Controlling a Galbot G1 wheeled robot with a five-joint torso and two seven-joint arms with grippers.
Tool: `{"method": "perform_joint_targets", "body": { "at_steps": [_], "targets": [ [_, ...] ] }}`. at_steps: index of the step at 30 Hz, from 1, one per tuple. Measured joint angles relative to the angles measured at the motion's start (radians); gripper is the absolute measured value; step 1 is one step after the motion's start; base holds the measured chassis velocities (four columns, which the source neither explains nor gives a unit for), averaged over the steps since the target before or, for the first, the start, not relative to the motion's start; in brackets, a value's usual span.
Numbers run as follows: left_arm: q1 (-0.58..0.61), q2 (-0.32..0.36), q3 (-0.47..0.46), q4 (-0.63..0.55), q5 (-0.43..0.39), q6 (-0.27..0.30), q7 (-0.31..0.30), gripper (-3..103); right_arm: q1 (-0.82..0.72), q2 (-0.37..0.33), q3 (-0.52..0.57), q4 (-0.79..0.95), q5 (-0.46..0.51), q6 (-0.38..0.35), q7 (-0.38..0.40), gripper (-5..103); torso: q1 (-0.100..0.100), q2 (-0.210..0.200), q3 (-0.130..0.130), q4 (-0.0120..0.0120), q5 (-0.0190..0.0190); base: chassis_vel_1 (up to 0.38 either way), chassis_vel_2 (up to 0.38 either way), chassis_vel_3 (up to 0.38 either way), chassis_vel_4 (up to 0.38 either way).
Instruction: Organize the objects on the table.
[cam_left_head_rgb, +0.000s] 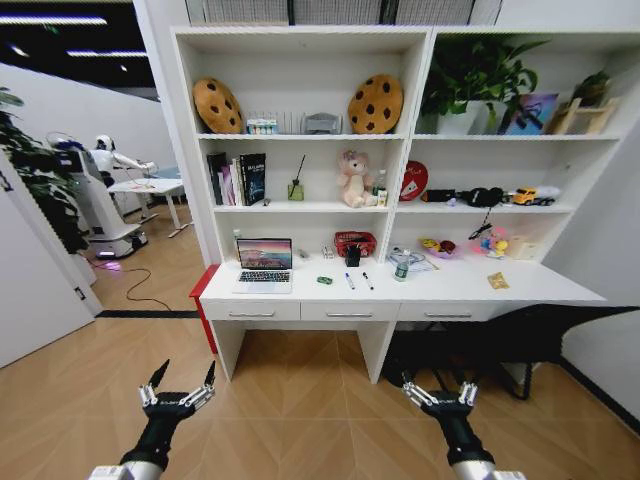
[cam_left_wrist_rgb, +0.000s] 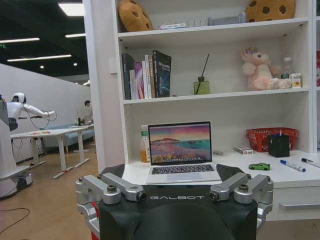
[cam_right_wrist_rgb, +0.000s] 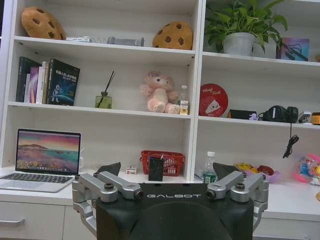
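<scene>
Both tools, left (cam_left_head_rgb: 181, 383) and right (cam_left_head_rgb: 439, 387), hang wide open and empty, well short of the laptop (cam_left_head_rgb: 264, 265).

— How many of each on the desk (cam_left_head_rgb: 520, 285)?
— One laptop (cam_left_head_rgb: 264, 265), one toy car (cam_left_head_rgb: 324, 280) and two markers (cam_left_head_rgb: 349, 281) at about four o'clock of it, two bottles (cam_left_head_rgb: 401, 266).
— Shelves?
— Two cookie cushions (cam_left_head_rgb: 217, 105), one plush bear (cam_left_head_rgb: 353, 178).

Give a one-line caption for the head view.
Both open grippers, left and right, hang before the desk holding laptop and markers.
</scene>
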Motion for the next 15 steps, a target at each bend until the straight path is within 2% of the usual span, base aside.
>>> {"method": "perform_joint_targets", "body": {
  "at_steps": [10,15],
  "targets": [
    [-0.001,0.000,0.003,0.003,0.003,-0.003,0.002,100,0.005,0.004,0.005,-0.012,0.004,0.026,0.003,100,0.000,0.000,0.000,0.0000,0.0000,-0.011,0.010,0.015,-0.016],
    [-0.001,-0.001,0.002,0.005,0.003,-0.004,0.002,100,0.003,0.007,0.003,-0.015,0.004,0.031,0.003,100,0.000,0.000,0.000,-0.0001,-0.0002,-0.123,0.111,0.100,-0.118]
  ]
}}
